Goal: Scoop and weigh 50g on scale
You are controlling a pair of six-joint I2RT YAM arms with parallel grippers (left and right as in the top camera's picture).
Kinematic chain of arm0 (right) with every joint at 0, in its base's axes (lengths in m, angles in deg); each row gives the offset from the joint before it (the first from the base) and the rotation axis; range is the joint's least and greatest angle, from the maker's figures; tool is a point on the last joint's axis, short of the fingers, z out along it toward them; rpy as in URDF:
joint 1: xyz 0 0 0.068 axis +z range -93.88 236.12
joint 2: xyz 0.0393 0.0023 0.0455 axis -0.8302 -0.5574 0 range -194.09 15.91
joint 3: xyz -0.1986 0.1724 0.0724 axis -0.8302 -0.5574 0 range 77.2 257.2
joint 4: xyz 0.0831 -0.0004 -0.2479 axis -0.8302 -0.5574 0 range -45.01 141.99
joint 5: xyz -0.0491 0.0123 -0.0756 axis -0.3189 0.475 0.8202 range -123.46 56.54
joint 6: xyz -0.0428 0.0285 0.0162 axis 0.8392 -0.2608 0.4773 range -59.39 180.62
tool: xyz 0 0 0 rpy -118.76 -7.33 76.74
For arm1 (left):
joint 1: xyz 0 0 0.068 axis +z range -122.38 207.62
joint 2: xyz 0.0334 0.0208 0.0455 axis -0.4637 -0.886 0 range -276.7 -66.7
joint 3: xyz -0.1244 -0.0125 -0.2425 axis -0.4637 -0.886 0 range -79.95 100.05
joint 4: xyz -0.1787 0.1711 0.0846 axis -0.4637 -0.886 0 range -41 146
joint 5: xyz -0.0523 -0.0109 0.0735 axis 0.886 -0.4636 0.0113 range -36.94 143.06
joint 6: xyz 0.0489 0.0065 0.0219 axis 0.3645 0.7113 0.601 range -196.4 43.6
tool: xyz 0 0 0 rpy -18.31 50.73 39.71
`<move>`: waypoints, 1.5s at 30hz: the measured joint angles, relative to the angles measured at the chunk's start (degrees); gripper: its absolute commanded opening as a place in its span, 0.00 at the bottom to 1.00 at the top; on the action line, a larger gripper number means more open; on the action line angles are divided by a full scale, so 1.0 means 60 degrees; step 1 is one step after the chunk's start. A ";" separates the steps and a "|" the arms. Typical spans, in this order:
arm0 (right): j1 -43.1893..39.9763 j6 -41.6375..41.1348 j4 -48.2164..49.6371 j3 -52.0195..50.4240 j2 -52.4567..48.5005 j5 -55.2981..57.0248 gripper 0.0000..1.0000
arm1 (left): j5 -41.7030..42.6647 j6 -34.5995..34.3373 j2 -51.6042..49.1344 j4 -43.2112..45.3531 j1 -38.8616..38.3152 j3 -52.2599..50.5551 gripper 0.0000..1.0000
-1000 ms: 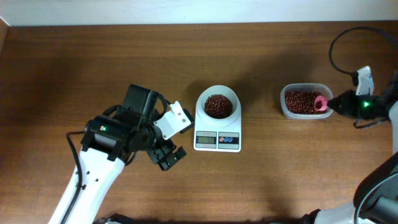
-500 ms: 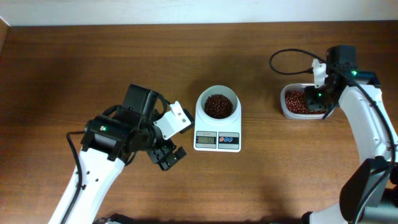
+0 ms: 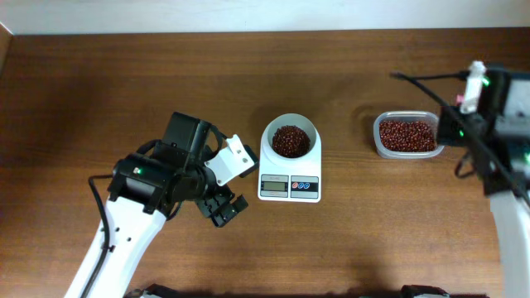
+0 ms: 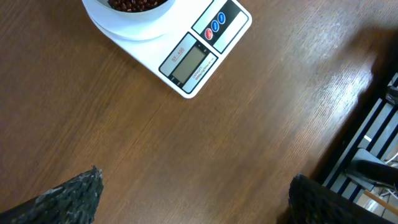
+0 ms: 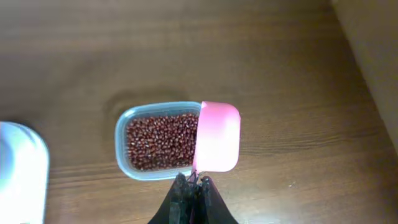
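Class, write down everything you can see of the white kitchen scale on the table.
The scale is a white, plastic-looking rounded square lying flat on the wooden table, mid-table. Its near edge carries a grey display and small red and blue buttons. A round white bowl sits on its platform, holding dark red-brown beans. Nothing else touches it.

scale (image 4: 199, 50) top-ctr w/ beans (image 4: 134, 4), 2 fingers (image 4: 71, 194) apart
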 measured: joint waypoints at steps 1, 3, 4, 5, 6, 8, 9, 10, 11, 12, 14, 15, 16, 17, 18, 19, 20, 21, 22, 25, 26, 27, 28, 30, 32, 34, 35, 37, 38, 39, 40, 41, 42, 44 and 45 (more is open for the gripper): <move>-0.0120 -0.0055 -0.0164 0.0015 0.0382 -0.0226 0.04 | 0.0004 0.0004 0.0000 -0.0004 0.0000 0.0000 0.99; -0.0561 -0.0138 -0.0616 0.0026 0.1126 -0.0648 0.04 | 0.0000 0.0000 0.0000 0.0004 0.0000 0.0000 0.99; -0.0849 -0.0164 -0.0885 0.0044 0.1515 -0.0874 0.04 | 0.0000 0.0004 0.0000 -0.0007 0.0000 0.0000 0.99; -0.1100 -0.0164 -0.1162 0.0051 0.1843 -0.1024 0.04 | 0.0000 0.0000 0.0000 0.0000 0.0000 0.0000 0.99; -0.1282 -0.0168 -0.1402 0.0051 0.2109 -0.1137 0.04 | 0.0000 0.0004 0.0000 -0.0004 0.0000 0.0000 0.99; -0.1683 -0.0178 -0.1938 0.0051 0.3031 -0.1271 0.04 | 0.0000 0.0004 0.0000 0.0004 0.0000 0.0000 0.99; -0.1767 -0.0178 -0.2142 0.0058 0.3453 -0.1308 0.04 | 0.0000 0.0000 0.0000 -0.0007 0.0000 0.0000 0.99; -0.1789 -0.0186 -0.2346 0.0066 0.3967 -0.1344 0.04 | 0.0004 0.0004 0.0000 -0.0004 0.0000 0.0000 0.99; -0.1800 -0.0229 -0.2568 0.0073 0.4360 -0.1377 0.04 | 0.0004 0.0004 0.0000 -0.0004 0.0000 0.0000 0.99; -0.1803 -0.0375 -0.2790 0.0080 0.4634 -0.1410 0.04 | 0.0000 0.0004 0.0000 -0.0007 0.0000 0.0000 0.99; -0.1803 -0.0867 -0.3228 0.0106 0.4947 -0.1446 0.04 | 0.0000 0.0004 0.0000 0.0000 0.0000 0.0000 0.99; -0.1803 -0.1155 -0.3435 0.0106 0.4987 -0.1497 0.04 | 0.0000 0.0004 0.0000 0.0004 0.0000 0.0000 0.99; -0.1803 -0.1628 -0.3690 0.0098 0.4987 -0.1577 0.04 | 0.0000 0.0004 0.0000 -0.0004 0.0000 0.0000 0.99; -0.1803 -0.2011 -0.3880 0.0007 0.4991 -0.1687 0.04 | 0.0000 0.0000 0.0000 0.0000 0.0000 0.0000 0.99; -0.1803 -0.2350 -0.3974 -0.0109 0.4991 -0.1741 0.04 | 0.0000 0.0004 0.0000 0.0000 0.0000 0.0000 0.99; -0.1803 -0.2903 -0.4018 -0.0452 0.4991 -0.1807 0.04 | 0.0000 0.0004 0.0000 0.0000 0.0000 0.0000 0.99; -0.1803 -0.3293 -0.4065 -0.0874 0.4994 -0.1847 0.04 | 0.0000 0.0000 0.0000 0.0000 0.0000 0.0000 0.99; -0.1803 -0.3865 -0.3960 -0.1494 0.4980 -0.1891 0.04 | 0.0000 0.0004 0.0000 -0.0004 0.0000 0.0000 0.99; -0.1803 -0.4262 -0.3858 -0.2215 0.4976 -0.1916 0.04 | 0.0000 0.0000 0.0000 0.0000 0.0000 0.0000 0.99; -0.1803 -0.5329 -0.2608 -0.4138 0.4896 -0.1953 0.04 | 0.0004 0.0000 0.0000 0.0000 0.0000 -0.0004 0.99; -0.1803 -0.5650 -0.1956 -0.4666 0.4863 -0.1949 0.04 | 0.0000 0.0000 0.0000 0.0007 0.0000 -0.0004 0.99; -0.1803 -0.5883 -0.1279 -0.5067 0.4860 -0.1953 0.04 | 0.0000 0.0000 0.0000 -0.0004 0.0000 -0.0007 0.99; -0.1803 -0.6076 -0.0412 -0.5497 0.4896 -0.1963 0.04 | 0.0000 0.0000 0.0000 0.0004 0.0000 -0.0007 0.99; -0.1803 -0.6714 0.0772 -0.6568 0.4907 -0.2025 0.04 | 0.0000 0.0004 0.0000 0.0007 0.0000 -0.0007 0.99; -0.1803 -0.7216 0.1898 -0.7661 0.4914 -0.2412 0.04 | 0.0004 0.0004 0.0000 0.0004 0.0000 -0.0011 0.99; -0.1803 -0.7471 0.2929 -0.8437 0.4900 -0.2973 0.04 | 0.0000 0.0000 0.0000 0.0004 0.0000 -0.0011 0.99; -0.1803 -0.7522 0.3220 -0.8652 0.4903 -0.3082 0.04 | 0.0000 0.0000 0.0000 0.0000 0.0000 -0.0011 0.99; -0.1803 -0.7632 0.4011 -0.9173 0.4914 -0.3289 0.04 | 0.0000 0.0004 0.0000 0.0000 0.0000 -0.0011 0.99; -0.1803 -0.7694 0.4200 -0.9420 0.4918 -0.3351 0.04 | 0.0000 0.0004 0.0000 0.0004 0.0000 -0.0011 0.99; -0.1803 -0.7799 0.4266 -0.9697 0.4918 -0.3421 0.04 | 0.0000 0.0004 0.0000 -0.0004 0.0000 -0.0011 0.99; -0.1803 -0.7879 0.4273 -0.9879 0.4914 -0.3432 0.04 | 0.0000 0.0000 0.0000 0.0000 0.0000 -0.0011 0.99; -0.1803 -0.7912 0.4258 -1.0029 0.4914 -0.3453 0.05 | 0.0000 0.0004 0.0000 0.0000 0.0000 -0.0011 0.99; -0.1803 -0.7927 0.4258 -1.0091 0.4918 -0.3453 0.13 | 0.0000 0.0004 0.0000 0.0000 0.0000 -0.0011 0.99; -0.1803 -0.7970 0.4266 -1.0098 0.4918 -0.3446 0.21 | 0.0000 0.0004 0.0000 0.0000 0.0000 -0.0011 0.99; -0.1803 -0.7952 0.4207 -1.0098 0.4918 -0.3450 0.24 | 0.0000 0.0004 0.0000 0.0000 0.0000 -0.0011 0.99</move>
